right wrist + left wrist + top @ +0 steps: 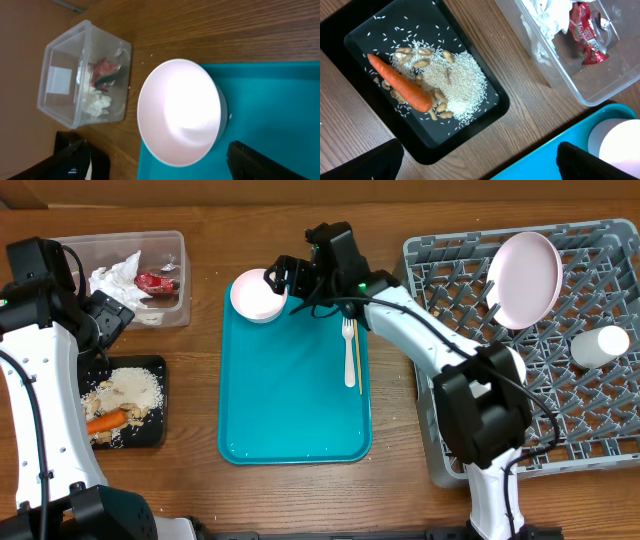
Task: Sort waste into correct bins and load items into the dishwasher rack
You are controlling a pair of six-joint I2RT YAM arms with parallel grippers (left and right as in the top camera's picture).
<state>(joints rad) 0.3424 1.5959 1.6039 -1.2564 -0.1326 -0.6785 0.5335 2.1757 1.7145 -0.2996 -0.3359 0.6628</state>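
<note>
A white bowl (256, 295) sits at the teal tray's far left corner, also in the right wrist view (180, 110). My right gripper (284, 276) (162, 159) is open, its fingers above the bowl's right edge, not touching it. A white fork (348, 350) and a wooden stick (358, 360) lie on the teal tray. The plate (525, 277) stands in the grey rack (430, 255); a pale cup (600, 345) lies there. The black tray (445, 145) holds the carrot (400, 82), nuts (422, 63) and rice (462, 82). My left gripper (108, 318) (480, 157) is open and empty above it. A second bowl is not in view.
The teal tray (290, 410) lies mid-table. The clear tub (175, 275) (600, 95) at the far left holds crumpled white paper (115, 278) and a red wrapper (155, 280). The rack fills the right side.
</note>
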